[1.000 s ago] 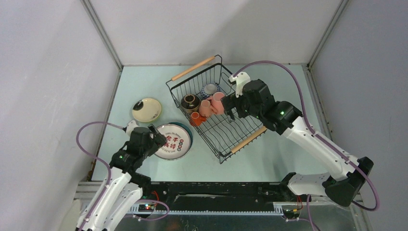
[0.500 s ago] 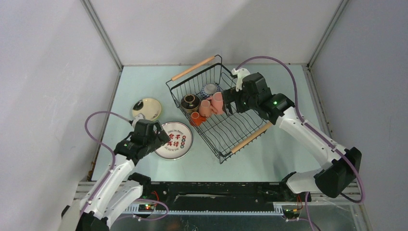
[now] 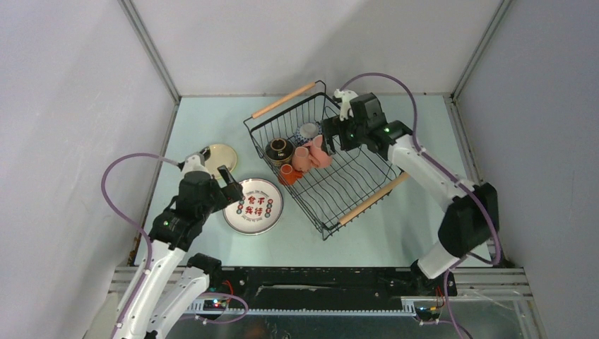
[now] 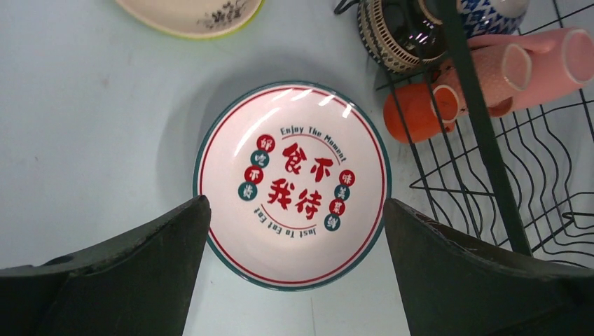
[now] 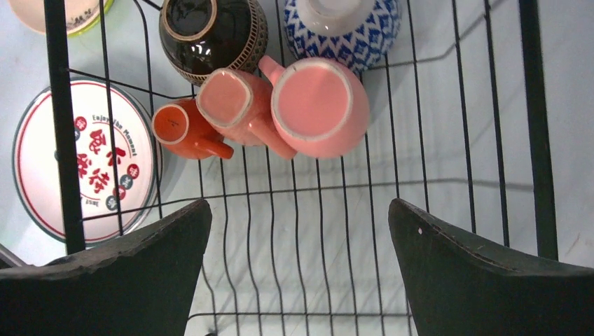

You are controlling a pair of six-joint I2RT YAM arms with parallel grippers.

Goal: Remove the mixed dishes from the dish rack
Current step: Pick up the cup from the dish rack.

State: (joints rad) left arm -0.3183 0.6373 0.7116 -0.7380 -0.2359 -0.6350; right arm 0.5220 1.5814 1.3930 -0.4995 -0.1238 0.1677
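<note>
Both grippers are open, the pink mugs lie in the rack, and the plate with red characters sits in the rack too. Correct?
Not quite: the plate lies on the table beside the dish rack, not in it, as the top external view shows. The rest holds.

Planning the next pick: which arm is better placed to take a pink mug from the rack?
Right. The right gripper hangs open over the dish rack, looking down at a slant on the pink mugs. The left gripper is open above the white plate on the table, outside the rack.
</note>
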